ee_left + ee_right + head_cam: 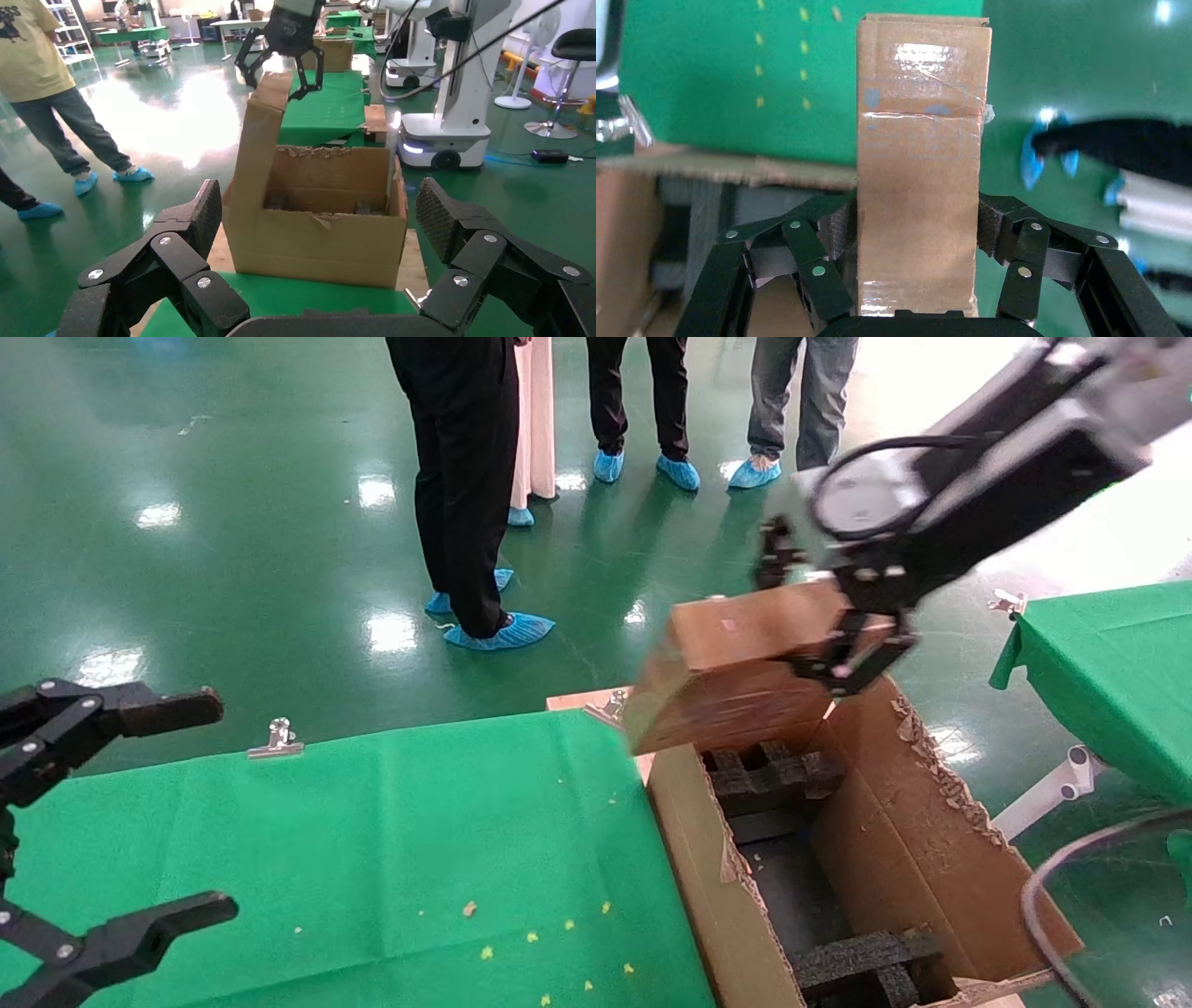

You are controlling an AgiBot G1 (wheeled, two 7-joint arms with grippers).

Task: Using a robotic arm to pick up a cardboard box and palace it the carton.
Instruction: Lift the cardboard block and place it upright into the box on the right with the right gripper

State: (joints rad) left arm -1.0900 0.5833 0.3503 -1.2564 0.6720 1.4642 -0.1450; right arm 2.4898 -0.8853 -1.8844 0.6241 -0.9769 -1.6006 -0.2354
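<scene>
My right gripper (pixel 812 617) on the white robotic arm (pixel 1015 439) is shut on the small brown cardboard box (pixel 736 668). It holds the box tilted above the far end of the carton (pixel 894 859), whose black foam blocks (pixel 768 770) show inside. In the right wrist view the taped box (pixel 919 161) sits between the pads (pixel 842 228) of the gripper (pixel 916 232). The left wrist view shows the box (pixel 256 140) hanging down to the carton (pixel 316 242) rim, under the right gripper (pixel 281 63). My left gripper (pixel 93 822) is open and empty over the green table; in its wrist view its jaws (pixel 320 225) stand wide apart.
The green cloth table (pixel 372 840) lies left of the carton, with small crumbs and a metal clip (pixel 277 738) at its far edge. A second green table (pixel 1117 663) stands at the right. Several people (pixel 466 477) stand on the green floor behind.
</scene>
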